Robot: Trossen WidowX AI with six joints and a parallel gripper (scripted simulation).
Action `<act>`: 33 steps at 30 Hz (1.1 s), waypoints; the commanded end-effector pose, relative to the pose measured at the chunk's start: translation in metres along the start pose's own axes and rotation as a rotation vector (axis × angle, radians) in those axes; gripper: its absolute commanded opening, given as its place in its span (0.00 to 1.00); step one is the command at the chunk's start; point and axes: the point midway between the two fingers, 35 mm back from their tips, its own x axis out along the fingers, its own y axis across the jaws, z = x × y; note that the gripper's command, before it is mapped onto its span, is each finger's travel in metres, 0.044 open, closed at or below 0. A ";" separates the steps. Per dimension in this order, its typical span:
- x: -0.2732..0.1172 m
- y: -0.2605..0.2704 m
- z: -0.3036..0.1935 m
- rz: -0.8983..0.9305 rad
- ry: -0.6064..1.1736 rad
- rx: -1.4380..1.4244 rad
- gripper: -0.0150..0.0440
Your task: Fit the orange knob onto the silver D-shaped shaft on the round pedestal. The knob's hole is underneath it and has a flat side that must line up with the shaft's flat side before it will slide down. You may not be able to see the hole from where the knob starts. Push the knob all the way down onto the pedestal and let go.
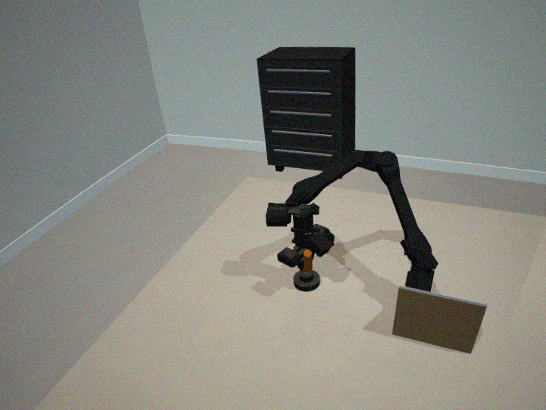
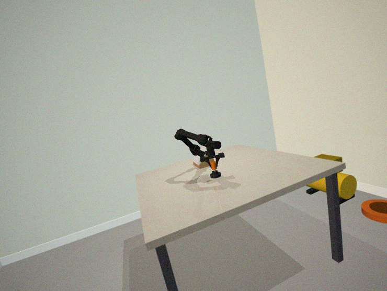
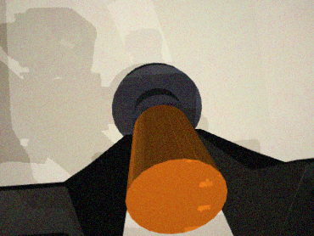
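The orange knob point(image 1: 308, 263) point(image 2: 213, 165) point(image 3: 176, 197) is a tall cylinder, held roughly upright over the round pedestal point(image 1: 306, 287) point(image 2: 215, 176) point(image 3: 123, 99). My gripper point(image 1: 306, 265) point(image 2: 213, 166) point(image 3: 163, 137) is shut on the knob, with a dark finger on each side. In the exterior view a small pale bit of the shaft point(image 2: 214, 171) shows between the knob's lower end and the dark pedestal. The knob's end is close above the raised hub and not down on it. The hole, its flat side and the shaft's flat side are hidden in every view.
A tan panel point(image 1: 439, 319) stands tilted near the arm's base on the table point(image 2: 175, 215). A black drawer cabinet point(image 1: 304, 105) is behind the table. A yellow cylinder point(image 2: 345, 186) and an orange ring point(image 2: 372, 214) are beyond the table on the floor.
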 end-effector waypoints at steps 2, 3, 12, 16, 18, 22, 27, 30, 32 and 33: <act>-0.003 0.001 -0.001 0.000 0.002 -0.008 0.25; -0.003 0.000 -0.001 0.000 0.002 -0.025 0.25; -0.001 -0.001 0.000 0.000 0.002 -0.209 0.25; 0.000 -0.001 0.001 0.000 0.002 -0.209 0.25; 0.000 0.000 0.001 0.000 0.002 -0.209 0.25; 0.001 0.000 0.000 0.000 0.002 -0.209 0.25; 0.001 0.000 -0.001 0.000 0.002 -0.209 0.25; 0.001 0.000 -0.001 0.000 0.002 -0.209 0.25; 0.001 0.000 -0.001 0.000 0.002 -0.209 0.25; 0.001 0.000 -0.001 0.000 0.002 -0.209 0.25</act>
